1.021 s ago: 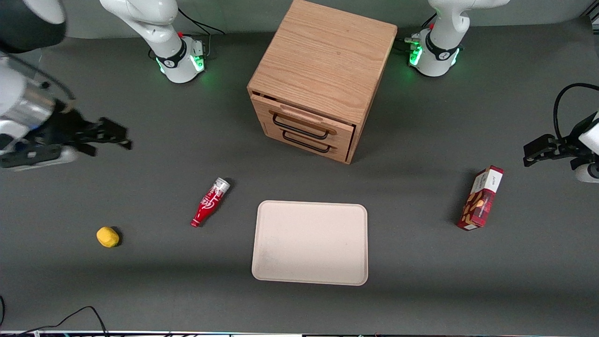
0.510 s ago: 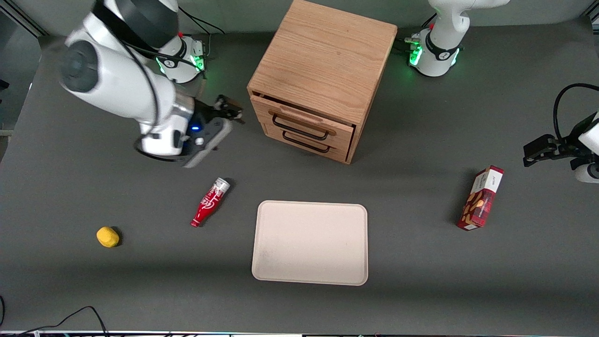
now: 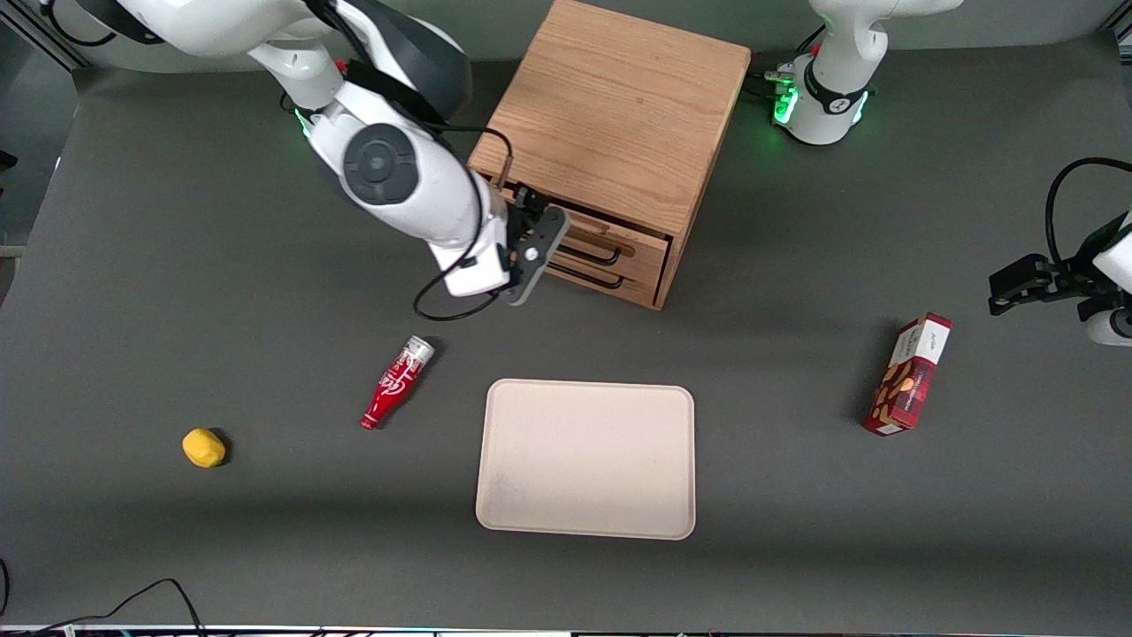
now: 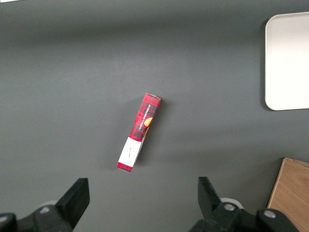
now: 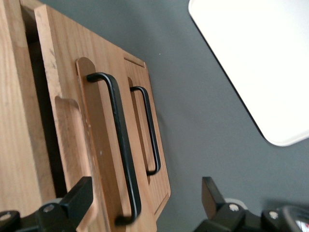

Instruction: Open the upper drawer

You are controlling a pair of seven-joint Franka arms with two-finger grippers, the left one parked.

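Five loose things sit on the dark grey table (image 3: 796, 548) in the front view. Nearest the camera is the pale empty tray (image 3: 585, 458), with a small yellow lump (image 3: 203, 448) far off toward the working arm's end. A red bottle (image 3: 395, 382) lies on its side beside the tray, a little farther from the camera. A red snack box (image 3: 909, 373) lies toward the parked arm's end. Farther away stands the oak cabinet (image 3: 619, 115), with two drawers in its front. The upper drawer (image 3: 623, 237) is the top one, and it sticks out a tiny bit, with a dark gap along its edge. The gripper (image 3: 529, 212) is right in front of this drawer, near its black wire handle (image 5: 118, 140). Its fingers (image 5: 77, 199) are spread wide apart and hold nothing, with the handle between them in the right wrist view
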